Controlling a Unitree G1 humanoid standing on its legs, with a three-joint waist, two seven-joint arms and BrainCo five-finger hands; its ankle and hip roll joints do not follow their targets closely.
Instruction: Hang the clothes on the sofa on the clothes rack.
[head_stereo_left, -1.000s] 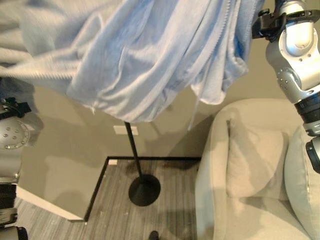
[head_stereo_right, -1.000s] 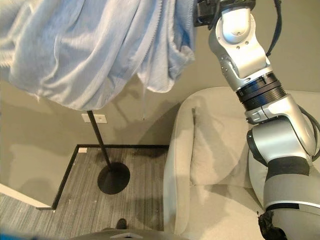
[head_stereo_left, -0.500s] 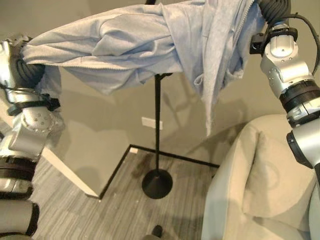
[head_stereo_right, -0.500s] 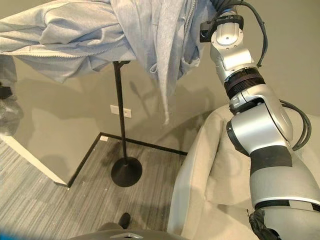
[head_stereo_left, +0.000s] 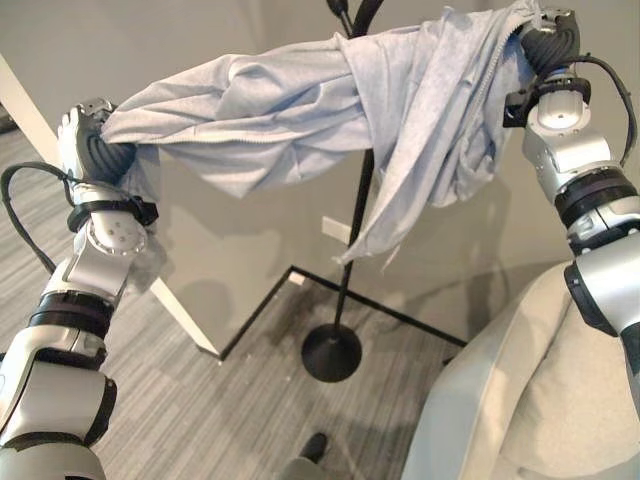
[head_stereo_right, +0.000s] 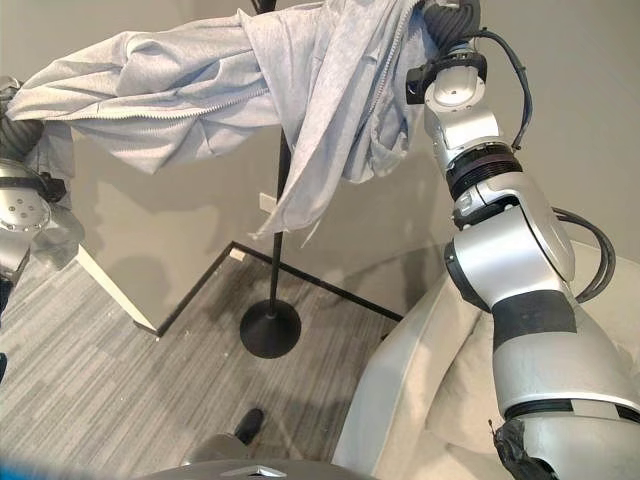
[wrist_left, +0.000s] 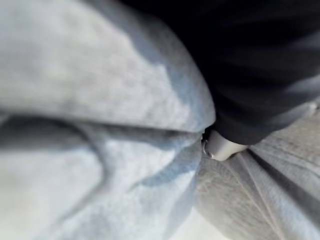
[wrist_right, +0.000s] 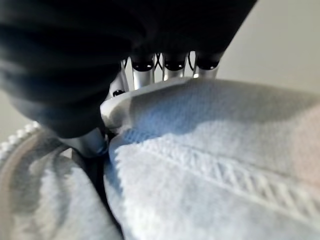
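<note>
Grey wall (head_stereo_left: 200, 40) behind black clothes rack (head_stereo_left: 352, 225); light grey zip hoodie (head_stereo_left: 330, 100) stretched high between left hand (head_stereo_left: 92, 150) and right hand (head_stereo_left: 545, 40), both clenched on fabric, spread to drape over the rack; sofa (head_stereo_left: 530, 400) alongside.

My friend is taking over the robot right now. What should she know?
Left hand: shut on one end of the grey zip jacket.
Right hand: shut on the other end, up high.
The jacket is stretched between both hands, in front of the black clothes rack. I cannot tell if it rests on the rack's top.
The sofa is at the lower right.
Done: jacket lifted off the sofa.
Left: hook it on the rack, then let go.
</note>
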